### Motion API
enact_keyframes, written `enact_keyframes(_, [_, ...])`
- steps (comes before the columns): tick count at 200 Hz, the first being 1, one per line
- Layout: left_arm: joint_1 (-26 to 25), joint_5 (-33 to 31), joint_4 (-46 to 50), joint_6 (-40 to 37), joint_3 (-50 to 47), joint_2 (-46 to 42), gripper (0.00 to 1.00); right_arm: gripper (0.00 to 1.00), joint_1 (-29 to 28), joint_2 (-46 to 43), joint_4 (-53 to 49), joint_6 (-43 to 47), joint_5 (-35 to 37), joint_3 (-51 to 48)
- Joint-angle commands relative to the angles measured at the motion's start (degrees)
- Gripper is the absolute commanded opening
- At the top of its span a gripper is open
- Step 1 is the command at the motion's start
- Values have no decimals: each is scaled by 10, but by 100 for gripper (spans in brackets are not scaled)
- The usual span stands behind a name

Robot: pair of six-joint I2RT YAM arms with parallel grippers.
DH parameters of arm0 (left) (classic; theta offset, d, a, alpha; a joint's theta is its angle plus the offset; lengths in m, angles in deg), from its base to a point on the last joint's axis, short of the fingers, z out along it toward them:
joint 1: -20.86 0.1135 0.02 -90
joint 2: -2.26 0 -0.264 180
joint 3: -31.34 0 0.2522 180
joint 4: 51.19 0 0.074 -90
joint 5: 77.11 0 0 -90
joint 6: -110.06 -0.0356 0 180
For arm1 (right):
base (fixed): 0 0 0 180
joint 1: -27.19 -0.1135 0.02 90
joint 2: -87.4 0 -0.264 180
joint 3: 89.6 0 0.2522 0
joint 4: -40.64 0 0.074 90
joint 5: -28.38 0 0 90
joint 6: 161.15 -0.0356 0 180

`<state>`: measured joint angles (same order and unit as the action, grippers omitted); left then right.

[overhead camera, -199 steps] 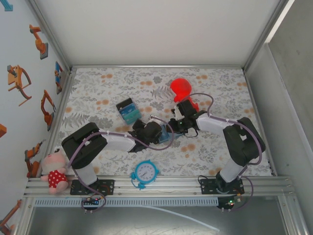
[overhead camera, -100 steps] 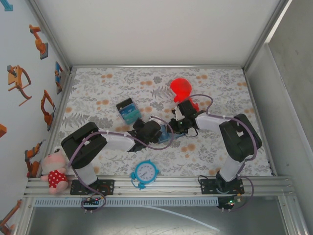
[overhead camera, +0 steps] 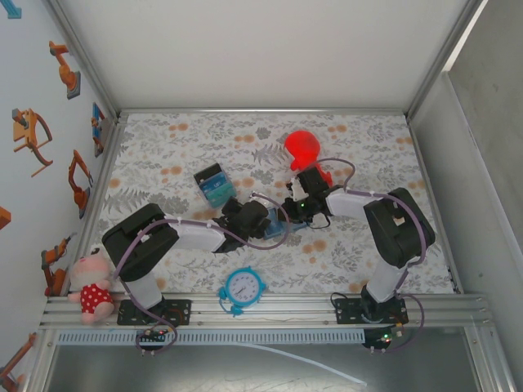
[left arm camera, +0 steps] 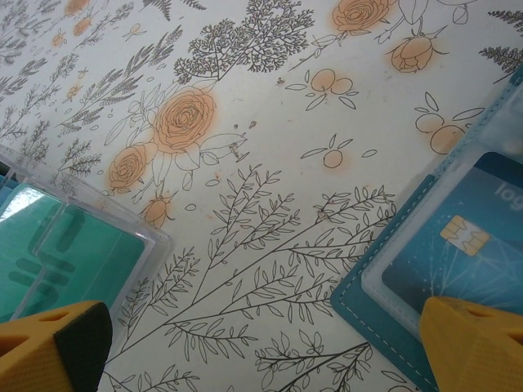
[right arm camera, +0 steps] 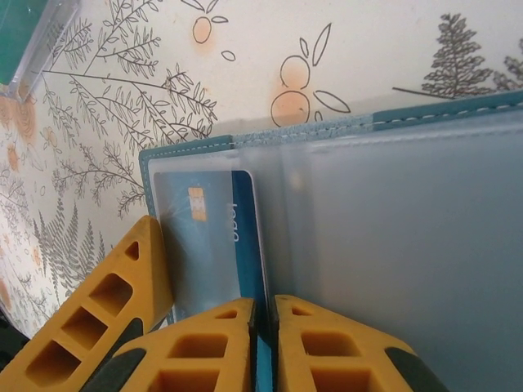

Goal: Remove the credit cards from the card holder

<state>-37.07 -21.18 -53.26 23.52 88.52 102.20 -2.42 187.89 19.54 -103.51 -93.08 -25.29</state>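
Floral counter (overhead camera: 359, 155): the left arm reaches in from the near left and the right arm from the near right. You see them meet mid-counter.

Red object (overhead camera: 304, 147): just beyond the right gripper (right arm camera: 265, 314), on the far side.

Blue clock (overhead camera: 243, 287): near edge, centre.

Clear case (left arm camera: 73, 253) with teal insert: left of the left gripper (left arm camera: 263, 331).

Card holder (right arm camera: 392, 212): lies open and flat mid-counter between the two grippers, clear sleeves facing up.

Left fingers: wide apart, gripping nothing. One is over the holder's corner, the other by the clear case.

Right fingers: almost together, poised at the edge of the blue credit card (right arm camera: 208, 237). You cannot tell whether the sleeve is caught between them.

The credit card sits in the holder's end pocket, chip showing.
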Motion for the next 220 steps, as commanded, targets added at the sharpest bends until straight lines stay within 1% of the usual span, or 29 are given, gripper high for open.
enact_keyframes(1, [3, 12, 38, -17, 3, 4, 97, 11, 1, 5, 17, -11, -33, -14])
enact_keyframes(53, [2, 14, 52, -15, 8, -4, 97, 11, 1, -3, 60, -25, -82, -31])
enact_keyframes(88, [-1, 14, 69, -10, 11, -9, 97, 11, 1, -6, 80, -33, -98, -38])
enact_keyframes(108, [-4, 15, 77, -2, 10, -15, 97, 13, 1, -7, 90, -37, -111, -42])
enact_keyframes(144, [-9, 16, 92, 9, 12, -22, 97, 13, 1, -7, 99, -37, -122, -48])
enact_keyframes(161, [-10, 16, 94, 10, 12, -23, 97, 12, 0, -8, 101, -36, -123, -50])
enact_keyframes(179, [-10, 15, 97, 12, 14, -23, 97, 9, 1, -10, 101, -36, -120, -51])
enact_keyframes(220, [-10, 7, 103, 11, 11, -26, 97, 5, 1, -20, 88, -31, -95, -52])
